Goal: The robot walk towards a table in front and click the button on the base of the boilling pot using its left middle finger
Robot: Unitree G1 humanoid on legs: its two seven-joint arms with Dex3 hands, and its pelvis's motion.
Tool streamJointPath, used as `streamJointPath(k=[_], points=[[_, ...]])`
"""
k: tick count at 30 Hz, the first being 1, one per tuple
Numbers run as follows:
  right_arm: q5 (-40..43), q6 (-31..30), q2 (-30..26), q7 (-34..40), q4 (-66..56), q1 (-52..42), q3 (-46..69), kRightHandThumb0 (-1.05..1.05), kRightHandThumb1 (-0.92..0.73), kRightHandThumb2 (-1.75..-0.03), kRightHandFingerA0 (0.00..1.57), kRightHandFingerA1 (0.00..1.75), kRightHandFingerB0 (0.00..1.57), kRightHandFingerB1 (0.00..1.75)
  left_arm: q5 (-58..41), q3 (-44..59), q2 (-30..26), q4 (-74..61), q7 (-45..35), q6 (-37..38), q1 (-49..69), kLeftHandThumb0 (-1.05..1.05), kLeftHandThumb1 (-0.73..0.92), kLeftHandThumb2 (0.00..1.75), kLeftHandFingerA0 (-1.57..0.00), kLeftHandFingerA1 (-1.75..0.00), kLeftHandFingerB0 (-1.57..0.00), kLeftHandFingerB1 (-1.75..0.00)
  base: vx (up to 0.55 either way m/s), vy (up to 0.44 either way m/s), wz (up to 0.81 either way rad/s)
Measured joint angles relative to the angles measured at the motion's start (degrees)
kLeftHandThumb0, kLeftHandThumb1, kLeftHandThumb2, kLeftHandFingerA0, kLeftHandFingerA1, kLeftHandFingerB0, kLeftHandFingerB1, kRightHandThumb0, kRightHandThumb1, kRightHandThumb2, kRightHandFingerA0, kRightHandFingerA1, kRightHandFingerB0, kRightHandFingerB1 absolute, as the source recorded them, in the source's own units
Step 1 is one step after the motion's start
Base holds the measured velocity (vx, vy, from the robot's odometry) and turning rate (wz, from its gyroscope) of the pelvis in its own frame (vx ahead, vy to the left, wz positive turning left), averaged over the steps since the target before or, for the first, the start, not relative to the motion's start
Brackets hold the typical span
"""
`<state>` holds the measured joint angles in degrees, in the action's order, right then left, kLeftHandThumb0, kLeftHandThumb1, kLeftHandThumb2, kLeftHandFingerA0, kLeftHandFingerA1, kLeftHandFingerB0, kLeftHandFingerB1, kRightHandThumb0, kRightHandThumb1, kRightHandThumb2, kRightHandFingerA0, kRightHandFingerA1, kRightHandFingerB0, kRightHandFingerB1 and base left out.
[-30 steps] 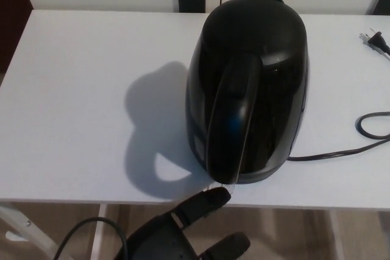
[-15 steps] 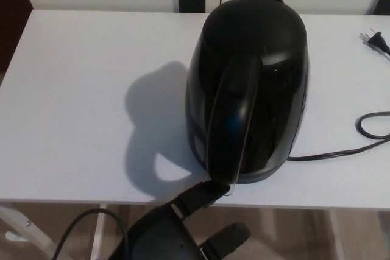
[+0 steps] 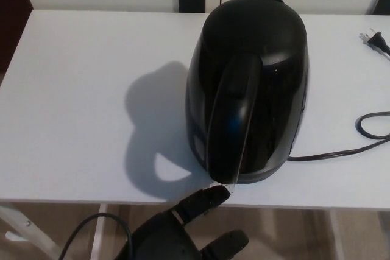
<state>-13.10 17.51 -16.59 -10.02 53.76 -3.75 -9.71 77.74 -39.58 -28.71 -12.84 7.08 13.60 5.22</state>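
black kettle (image 3: 247,83) upright, handle (image 3: 230,123) toward robot

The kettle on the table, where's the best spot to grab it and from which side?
Probably the kettle by its arched handle, coming from the table's near edge. The handle faces that edge and loops clear of the body, leaving room for fingers to wrap around it.

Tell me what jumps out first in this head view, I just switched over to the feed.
The big black kettle dominates, standing near the front edge of the white table with its handle toward the camera and a dark shadow to its left. Just below it, the left hand reaches up from the bottom edge, one finger tipped at the foot of the handle. A black power cord trails right, its plug lying loose near the far right.
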Motion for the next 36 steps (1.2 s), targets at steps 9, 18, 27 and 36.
streamJointPath(k=[9,18,27,36], points=[[-0.10,0.00,0.00,-0.04,-0.18,0.14,-0.11,0.13,-0.79,-1.21,0.24,0.58,0.22,0.58,-0.04,-0.63,0.74,3.35,0.82,-0.01,-0.31,-0.62,0.66,0.61,-0.18,-0.28,-0.17,-0.27,0.00,0.000,0.00],[-0.31,-0.07,0.00,0.17,-0.66,0.20,-0.30,0.13,-0.80,-1.22,0.23,0.58,0.22,0.58,-0.05,-0.77,1.20,4.75,1.97,-0.01,-0.64,-0.35,0.45,1.00,0.00,-0.49,0.00,-0.48,0.00,0.000,0.00],[-0.37,0.03,-0.01,0.15,-0.62,0.20,-0.46,0.12,-0.80,-1.22,0.25,0.59,0.22,0.58,-0.54,-1.13,-2.14,-1.77,1.12,0.61,5.65,-0.64,0.69,0.62,-0.18,-0.27,-0.17,-0.27,0.00,0.000,0.00],[-0.44,0.09,-0.12,0.03,-0.13,0.07,-0.81,0.13,-0.79,-1.20,0.23,0.57,0.21,0.57,-7.12,-0.47,-11.74,-7.73,-0.13,4.70,20.86,-0.65,0.76,0.63,-0.25,-0.29,-0.19,-0.27,0.00,0.000,0.00]])
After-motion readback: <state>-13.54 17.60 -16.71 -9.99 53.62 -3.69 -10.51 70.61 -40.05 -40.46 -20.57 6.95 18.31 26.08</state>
